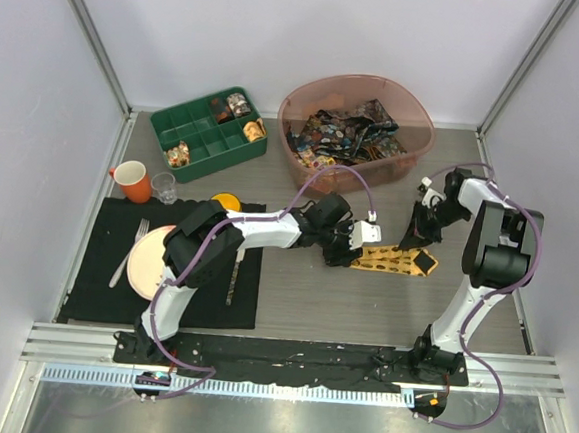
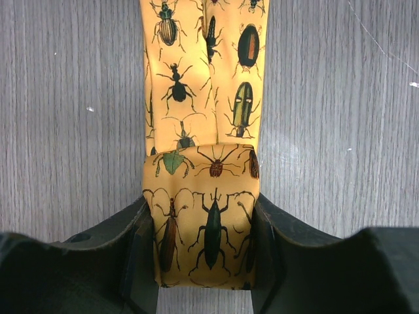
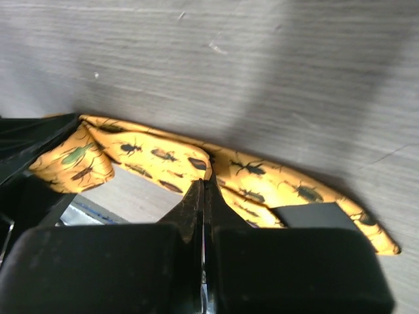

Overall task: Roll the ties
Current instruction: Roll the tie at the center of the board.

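On the counter, yellow tie barely started — left pincer, half-open, clamps its first fold, right pincer shut at its edge; dark ties wait unrolled.

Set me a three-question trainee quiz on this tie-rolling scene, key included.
1. True or false: the left tool grips the folded end of the yellow tie.
2. Where do the dark printed ties lie? A) pink bowl B) green tray C) black mat
3. Fill in: the right tool has its jaws ____.
Key: 1 true; 2 A; 3 shut.
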You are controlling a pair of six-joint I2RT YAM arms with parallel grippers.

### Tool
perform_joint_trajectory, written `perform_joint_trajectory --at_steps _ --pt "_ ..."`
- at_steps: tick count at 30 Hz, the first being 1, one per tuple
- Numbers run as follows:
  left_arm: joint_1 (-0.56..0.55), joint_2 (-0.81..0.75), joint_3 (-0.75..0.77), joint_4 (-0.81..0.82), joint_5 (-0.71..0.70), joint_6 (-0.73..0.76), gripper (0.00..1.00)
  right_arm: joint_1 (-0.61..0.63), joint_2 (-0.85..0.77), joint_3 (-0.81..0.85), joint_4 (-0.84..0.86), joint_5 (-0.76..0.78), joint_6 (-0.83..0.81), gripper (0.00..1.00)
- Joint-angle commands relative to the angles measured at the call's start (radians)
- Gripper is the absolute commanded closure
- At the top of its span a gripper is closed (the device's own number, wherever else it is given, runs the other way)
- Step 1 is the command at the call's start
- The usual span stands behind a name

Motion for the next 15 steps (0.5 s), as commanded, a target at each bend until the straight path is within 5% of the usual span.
perform_joint_trajectory --at_steps 1,8,15 --pt "0.005 0.047 -0.047 -0.173 -0.098 0.002 0.94 -0.025 -0.095 0.037 -0.102 -0.02 -0.017 0.99" --pt "0.008 0.033 -0.068 -0.147 -0.098 -0.029 0.98 -0.036 -0.119 -0.107 -0.045 0.184 -0.041 0.99" --pt "0.017 0.027 -0.071 -0.148 -0.112 -0.047 1.0 -0.03 -0.004 -0.066 0.065 0.309 -0.04 0.99"
